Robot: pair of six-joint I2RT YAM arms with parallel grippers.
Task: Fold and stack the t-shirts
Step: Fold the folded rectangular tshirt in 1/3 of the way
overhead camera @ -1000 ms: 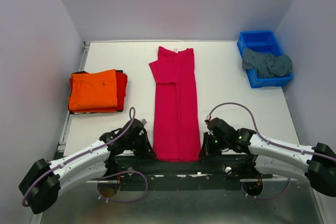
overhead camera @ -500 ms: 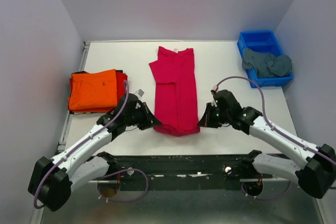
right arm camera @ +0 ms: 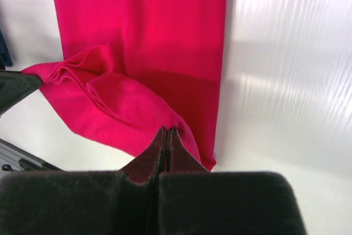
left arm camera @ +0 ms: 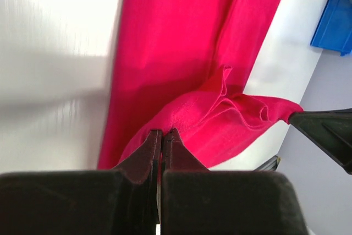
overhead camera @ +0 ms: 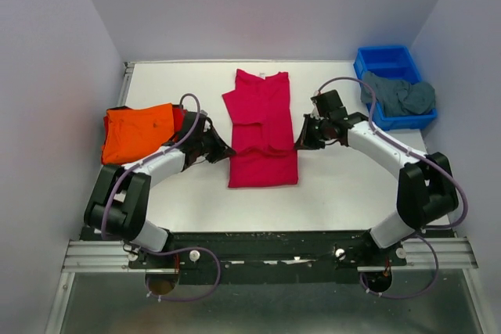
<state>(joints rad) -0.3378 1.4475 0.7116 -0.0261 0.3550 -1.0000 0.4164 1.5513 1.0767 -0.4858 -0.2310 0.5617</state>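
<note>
The crimson-pink t-shirt (overhead camera: 262,127) lies lengthwise mid-table, its lower half lifted and doubled toward the collar. My left gripper (overhead camera: 227,149) is shut on the hem's left corner (left arm camera: 165,127). My right gripper (overhead camera: 297,144) is shut on the hem's right corner (right arm camera: 170,125). The hem hangs slack between them above the flat cloth. The bright orange t-shirt (overhead camera: 139,132) lies folded on the red t-shirt (overhead camera: 181,123) at the left. The grey-teal t-shirt (overhead camera: 398,95) is crumpled in the blue bin (overhead camera: 387,61).
The blue bin stands at the back right corner. The folded stack sits close to the left arm near the table's left edge (overhead camera: 100,181). Grey walls enclose the table on three sides.
Both grippers have carried the pink shirt's hem from the near table edge up toward the collar. The shirt now lies doubled over itself.
</note>
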